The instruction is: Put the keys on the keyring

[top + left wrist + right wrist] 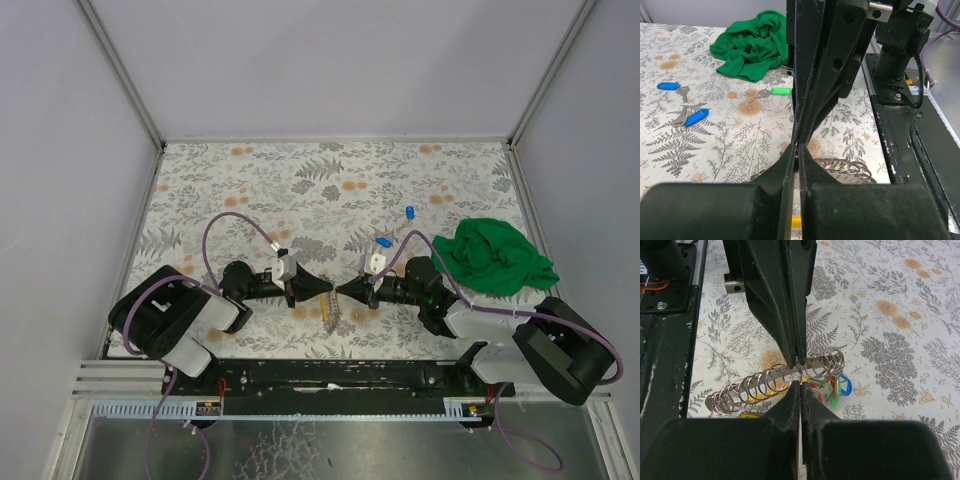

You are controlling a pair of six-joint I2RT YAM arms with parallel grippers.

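The middle of the top view is floral table (330, 180), with the cloth (495, 257) bunched at centre right. My left gripper (325, 288) and right gripper (346, 289) are both pinched shut, tips touching at lower centre, right over the keyring (330, 312); whether either nips a ring I cannot tell. One blue key (410, 212) lies upper right of centre, another blue key (384, 242) just below it. A green key (780, 91) sits upper centre of the left wrist view.

the keyring (330, 313) sits near the table's (250, 180) front, keys (384, 242) behind it, cloth (495, 257) to their right.
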